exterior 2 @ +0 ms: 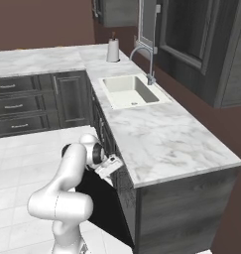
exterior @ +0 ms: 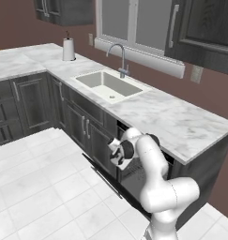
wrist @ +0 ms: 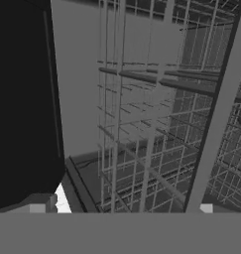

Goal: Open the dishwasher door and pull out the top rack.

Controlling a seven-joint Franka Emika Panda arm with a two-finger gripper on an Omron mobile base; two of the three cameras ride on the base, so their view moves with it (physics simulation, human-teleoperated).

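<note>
One flat black dishwasher door (exterior 2: 104, 208) hangs swung down and outward from the cabinet run below the white marbled countertop (exterior 2: 156, 144); in the left base view I see its edge as a dark strip low above the white tiled floor (exterior: 35, 187), with the silver-grey bar handle (exterior: 106, 179) along it. My arm is bent so that my gripper (exterior 2: 110, 165) sits at the upper edge of the dishwasher opening, just under the counter lip. In the left base view my hand (exterior: 118, 153) is right at the dark mouth of the machine.

From the hand camera, the dim grey wire-grid rack (wrist: 156, 124) lies directly ahead and very close, its thin wires crossing in several layers inside the grey tub. A thicker grey bar (wrist: 218, 109) slants across the right side, and a large black mass occupies the left side. Which rack level each wire belongs to I cannot tell. Whether the rack has been drawn out I cannot tell either.

Finger state: cannot tell; the tips are not clearly visible, and no contact with a wire is confirmed.

Farther along the counter: a white inset sink (exterior: 108, 84) with a curved metal faucet (exterior: 121, 58), and an upright paper towel roll (exterior: 68, 49) near the corner.
</note>
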